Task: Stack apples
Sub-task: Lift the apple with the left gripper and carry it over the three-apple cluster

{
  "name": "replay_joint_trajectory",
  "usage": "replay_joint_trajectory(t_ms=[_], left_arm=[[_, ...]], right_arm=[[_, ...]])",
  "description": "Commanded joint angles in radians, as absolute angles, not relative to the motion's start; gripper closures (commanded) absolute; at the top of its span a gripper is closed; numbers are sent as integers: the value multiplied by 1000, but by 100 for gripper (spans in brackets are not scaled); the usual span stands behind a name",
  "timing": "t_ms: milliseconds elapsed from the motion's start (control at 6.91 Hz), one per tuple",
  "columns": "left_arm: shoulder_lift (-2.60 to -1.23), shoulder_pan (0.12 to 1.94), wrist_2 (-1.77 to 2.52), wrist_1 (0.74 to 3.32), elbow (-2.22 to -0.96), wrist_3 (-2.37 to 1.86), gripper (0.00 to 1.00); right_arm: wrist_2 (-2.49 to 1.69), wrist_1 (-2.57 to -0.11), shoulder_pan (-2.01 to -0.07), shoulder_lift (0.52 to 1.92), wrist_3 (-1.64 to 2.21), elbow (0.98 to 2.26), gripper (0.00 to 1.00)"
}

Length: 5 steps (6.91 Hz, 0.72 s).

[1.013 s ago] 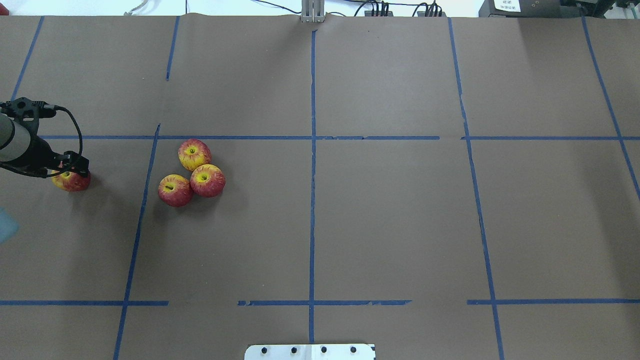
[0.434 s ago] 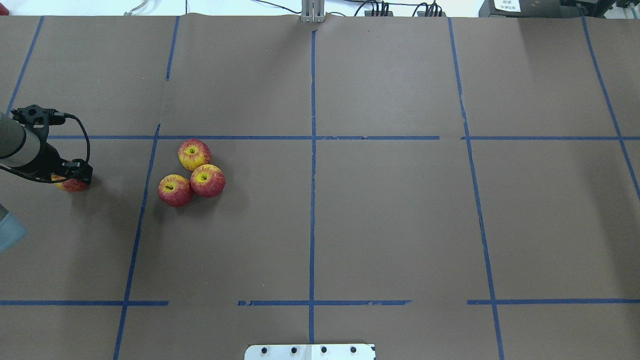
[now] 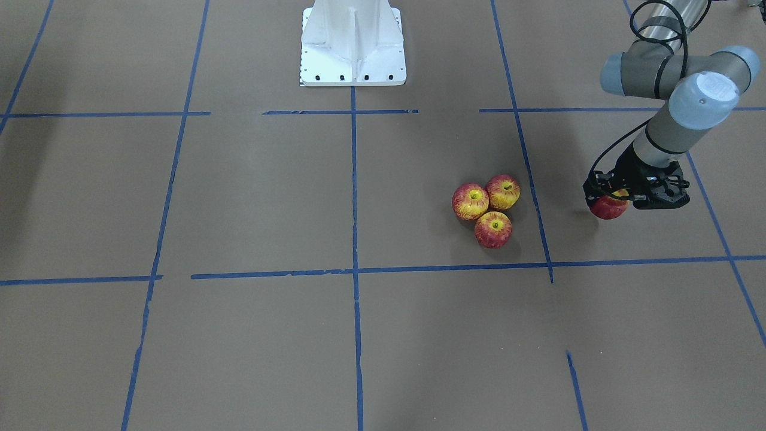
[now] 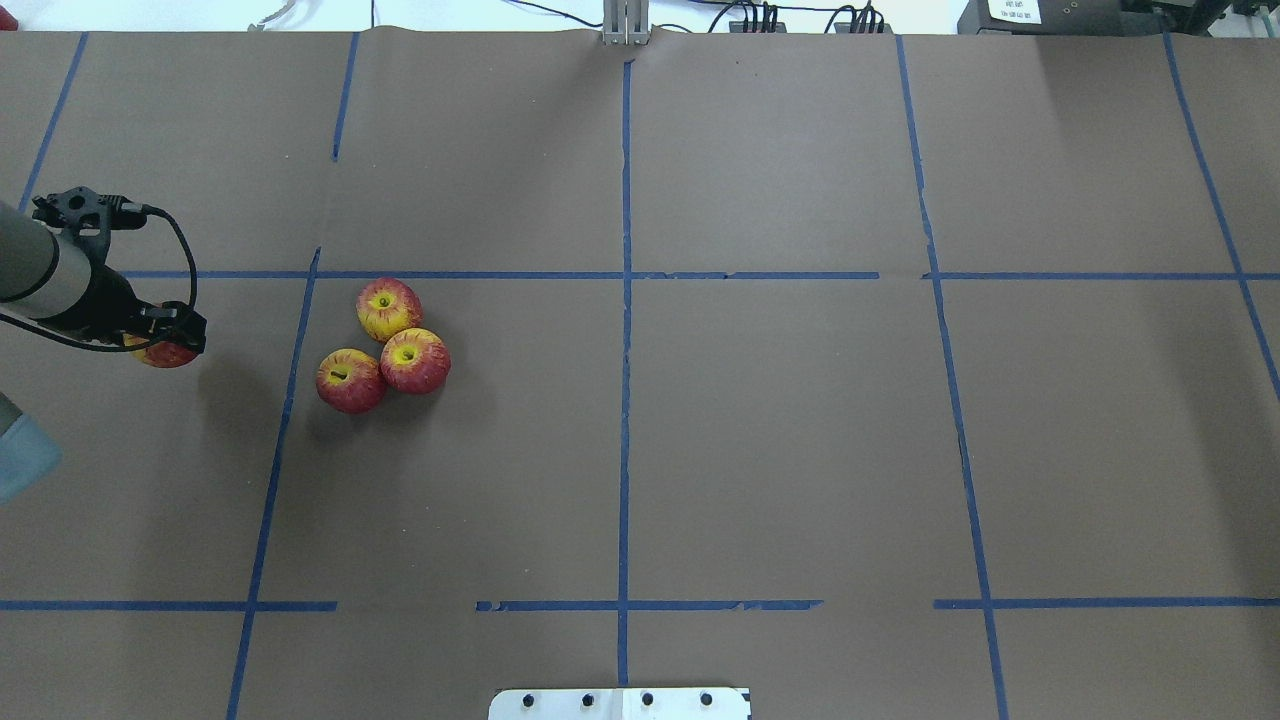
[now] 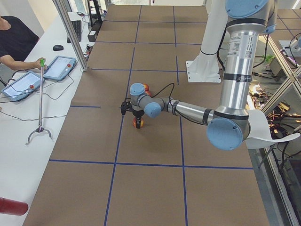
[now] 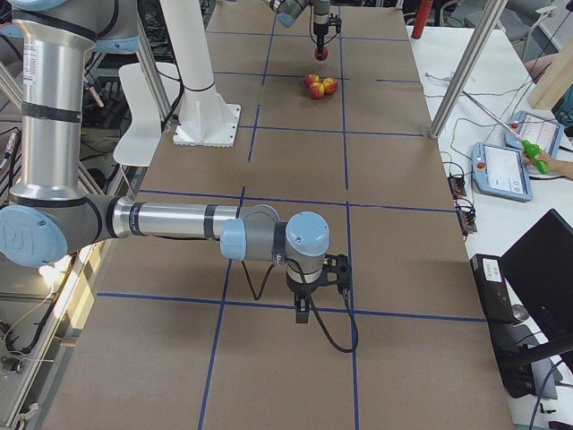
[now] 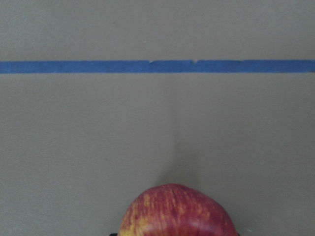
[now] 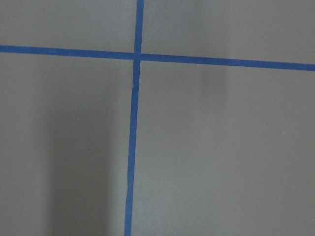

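Carry step: my left gripper point(image 4: 172, 342) is closed on the 4th apple point(image 4: 165, 356), held well apart from the 3 touching apples point(image 4: 410, 360) on the table point(image 4: 800, 450); next, I judge, I must centre it over their hollow and release gently.

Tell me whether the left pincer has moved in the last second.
Yes. In the overhead view the left pincer, shut on an apple, has shifted rightward, closer to the vertical blue tape line and the three grouped apples.
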State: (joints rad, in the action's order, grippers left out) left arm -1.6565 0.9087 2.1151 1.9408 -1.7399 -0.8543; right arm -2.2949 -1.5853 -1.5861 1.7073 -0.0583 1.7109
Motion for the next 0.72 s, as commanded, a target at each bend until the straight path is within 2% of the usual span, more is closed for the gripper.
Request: replay_joint_trajectory(t_ms=[0, 145, 579], left_arm=[[-1730, 907, 2183, 1908, -1833, -990, 100], [-1814, 904, 2184, 1905, -1815, -1085, 100], [-1894, 832, 2184, 1910, -1748, -1144, 100]], right_arm=[[-2296, -1586, -1586, 1707, -58, 1710, 0], [-2295, -1586, -1586, 1707, -58, 1710, 0], [-2296, -1585, -1586, 1707, -58, 1712, 0]])
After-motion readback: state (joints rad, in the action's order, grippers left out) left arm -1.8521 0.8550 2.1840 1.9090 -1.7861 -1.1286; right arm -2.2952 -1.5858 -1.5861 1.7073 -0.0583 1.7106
